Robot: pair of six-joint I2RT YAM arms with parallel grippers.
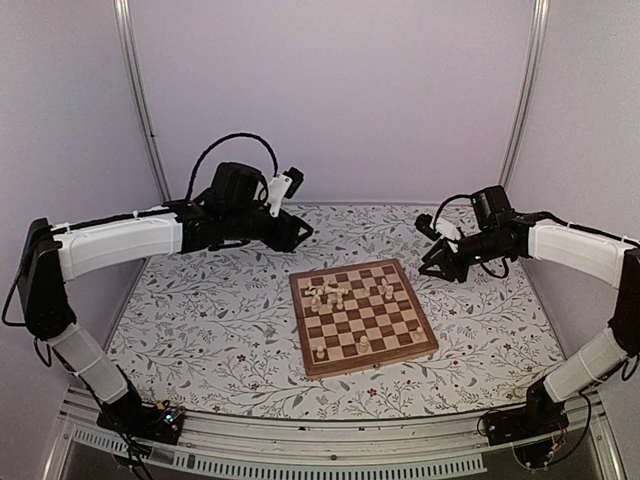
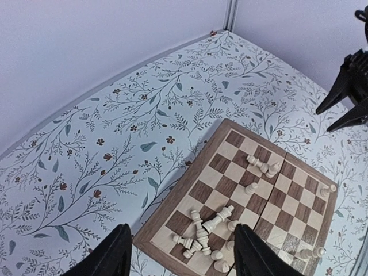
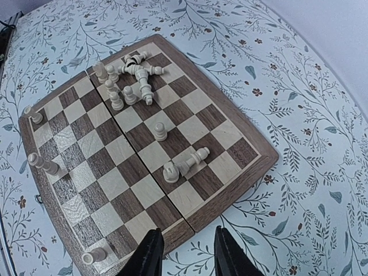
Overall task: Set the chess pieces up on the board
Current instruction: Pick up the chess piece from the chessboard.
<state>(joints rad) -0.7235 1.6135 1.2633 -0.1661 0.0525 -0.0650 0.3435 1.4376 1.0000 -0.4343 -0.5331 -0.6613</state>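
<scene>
1. The left gripper (image 1: 300, 232) and the right gripper (image 1: 432, 262): jaws apart, empty.
2. The chess pieces (image 1: 330, 293) lie heaped on the board (image 1: 299, 320), far-left squares, at 5 o'clock from the left gripper, the nearer one; toppled axes vary.

Both arms arch inward, left pincer (image 1: 291, 232) and right pincer (image 1: 436, 262) aloft, jaws parted, empty.

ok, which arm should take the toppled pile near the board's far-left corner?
Probably left. Its open, empty fingers hang high and well away from the pile, which lies ahead between them. The right fingers sit at the opposite board edge, with other pieces in between.
</scene>
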